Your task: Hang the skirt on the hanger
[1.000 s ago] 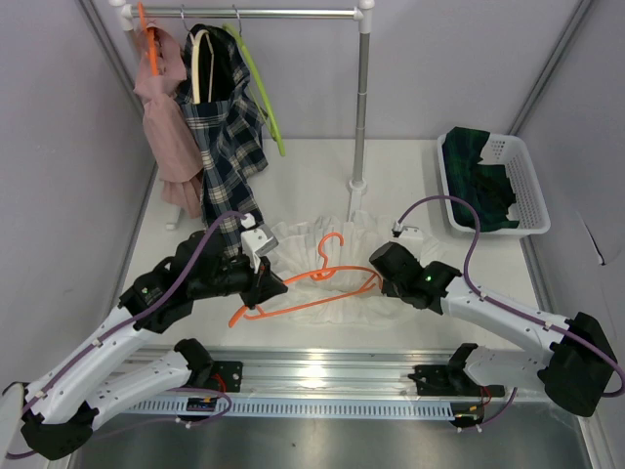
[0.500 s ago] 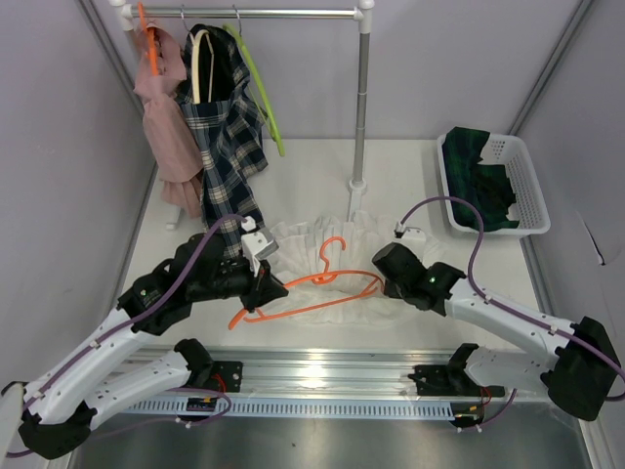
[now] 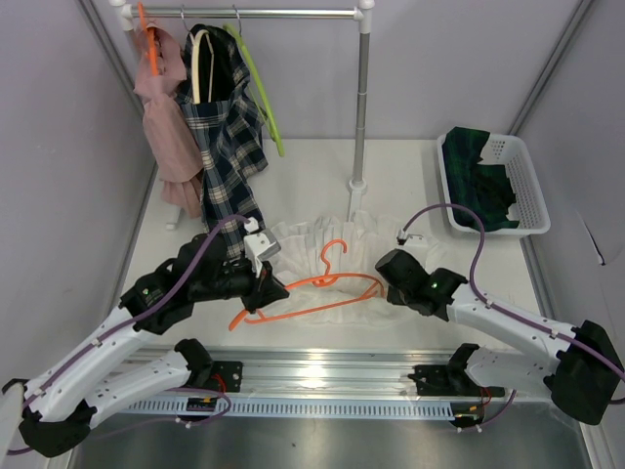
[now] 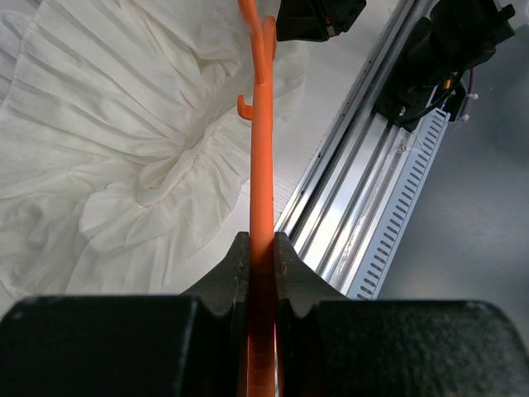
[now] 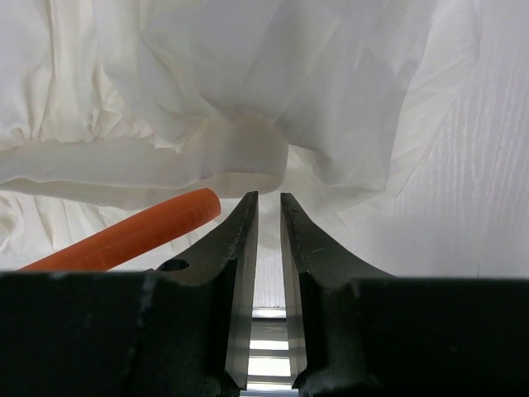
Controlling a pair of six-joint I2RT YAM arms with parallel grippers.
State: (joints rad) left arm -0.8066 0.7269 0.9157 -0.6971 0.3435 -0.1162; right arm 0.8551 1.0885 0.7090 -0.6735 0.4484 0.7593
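Note:
A white pleated skirt (image 3: pixel 298 239) lies spread on the table between the arms. An orange hanger (image 3: pixel 317 283) lies across it, hook pointing to the back. My left gripper (image 3: pixel 266 290) is shut on the hanger's left arm (image 4: pixel 262 124), with the skirt (image 4: pixel 124 124) below and to the left. My right gripper (image 3: pixel 387 268) is at the hanger's right end. Its jaws stand a narrow slit apart with nothing between them (image 5: pixel 269 197), just short of the skirt's folded edge (image 5: pixel 248 83). The hanger's end (image 5: pixel 124 236) is to the left of its fingers.
A clothes rack (image 3: pixel 361 98) stands at the back with a plaid garment (image 3: pixel 229 127), a pink garment (image 3: pixel 161 107) and a green hanger (image 3: pixel 262 88). A white basket (image 3: pixel 532 186) with dark green cloth sits at the right. The metal rail (image 3: pixel 322 366) runs along the near edge.
My right gripper has drawn back a little toward the right and the near edge. The hanger, still in my left gripper, has shifted slightly.

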